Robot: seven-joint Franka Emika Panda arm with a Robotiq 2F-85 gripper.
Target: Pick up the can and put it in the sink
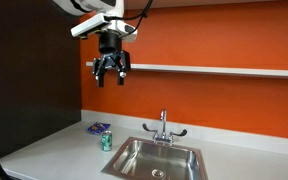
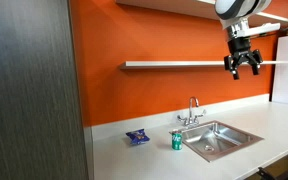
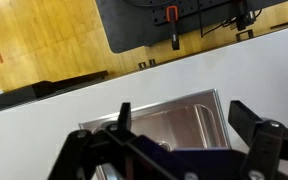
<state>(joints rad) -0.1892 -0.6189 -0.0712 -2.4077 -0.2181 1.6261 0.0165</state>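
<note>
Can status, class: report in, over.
Gripper open, empty, up high. Can upright beside sink, untouched. Blue packet near can, nothing blocking.

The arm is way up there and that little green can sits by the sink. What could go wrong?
The open gripper hangs high, well away from the small green cylindrical can, so a misjudged descent could tip it. The flat blue-purple packet lies close by and might get bumped.
</note>
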